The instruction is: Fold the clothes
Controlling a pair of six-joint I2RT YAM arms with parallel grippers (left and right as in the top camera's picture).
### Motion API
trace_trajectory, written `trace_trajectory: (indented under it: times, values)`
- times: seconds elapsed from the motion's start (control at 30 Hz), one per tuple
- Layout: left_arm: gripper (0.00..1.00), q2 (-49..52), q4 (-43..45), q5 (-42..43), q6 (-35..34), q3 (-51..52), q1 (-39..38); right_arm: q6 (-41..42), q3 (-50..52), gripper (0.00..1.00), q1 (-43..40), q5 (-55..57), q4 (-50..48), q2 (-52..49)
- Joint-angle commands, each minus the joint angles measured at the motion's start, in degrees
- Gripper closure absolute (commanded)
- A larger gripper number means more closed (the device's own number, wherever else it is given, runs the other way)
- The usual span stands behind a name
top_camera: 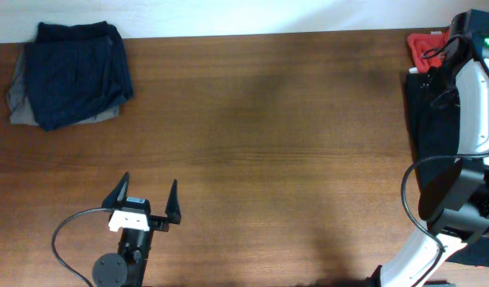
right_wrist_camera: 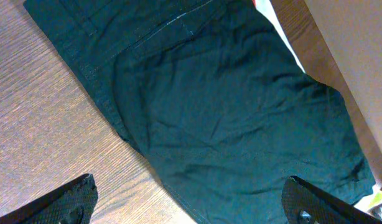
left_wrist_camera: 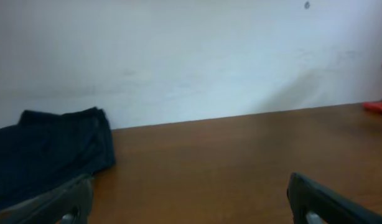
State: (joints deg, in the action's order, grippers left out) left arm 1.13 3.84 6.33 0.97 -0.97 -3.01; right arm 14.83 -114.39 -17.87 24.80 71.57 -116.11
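Note:
A folded dark navy garment (top_camera: 73, 73) lies at the table's far left corner on top of a grey piece (top_camera: 17, 102); it also shows at the left of the left wrist view (left_wrist_camera: 48, 149). My left gripper (top_camera: 146, 199) is open and empty near the front edge, well short of that pile; in its own view the jaws (left_wrist_camera: 191, 208) frame bare wood. A black garment (top_camera: 426, 127) lies spread at the right edge, with a red one (top_camera: 426, 46) beyond it. My right gripper (right_wrist_camera: 191, 208) is open and empty above the black garment (right_wrist_camera: 228, 106).
The wooden table (top_camera: 268, 143) runs to a white wall at the back. The right arm (top_camera: 475, 104) stretches along the right edge over the black garment. A cable (top_camera: 69, 231) loops beside the left arm's base. The red garment's edge shows at the far right of the left wrist view (left_wrist_camera: 379, 106).

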Motion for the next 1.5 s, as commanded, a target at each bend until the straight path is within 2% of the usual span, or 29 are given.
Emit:
trace_trajectory:
  times: [0.0, 0.07, 0.9, 1.1, 1.27, 1.37, 1.47]
  values:
    - [0.01, -0.85, -5.09, -5.09, -0.37, 0.46, -0.20, 0.50, -0.96, 0.02, -0.20, 0.94, 0.02, 0.35]
    - [0.01, -0.85, -8.63, -4.94, -0.57, 0.44, -0.04, 0.50, -0.96, 0.02, -0.20, 0.94, 0.02, 0.35]
    - [0.01, -0.83, -8.57, -4.87, -0.55, 0.44, 0.22, 0.50, -0.90, 0.02, 0.39, 0.92, 0.02, 0.87]
    - [0.01, -0.83, -8.57, -4.85, -0.55, 0.44, 0.22, 0.50, -0.92, 0.02, 6.73, 0.92, 0.02, 13.49]
    - [0.01, -0.83, -8.57, -4.87, -0.55, 0.44, 0.22, 0.50, -0.92, 0.02, 21.75, 0.92, 0.04, 31.52]
    - [0.01, -0.83, -8.57, -4.87, -0.55, 0.44, 0.22, 0.50, -0.92, 0.02, 30.97, 0.92, 0.04, 38.99]
    - [0.01, -0.83, -8.57, -4.87, -0.55, 0.44, 0.22, 0.50, -0.90, 0.02, 33.83, 0.94, 0.04, 44.76]
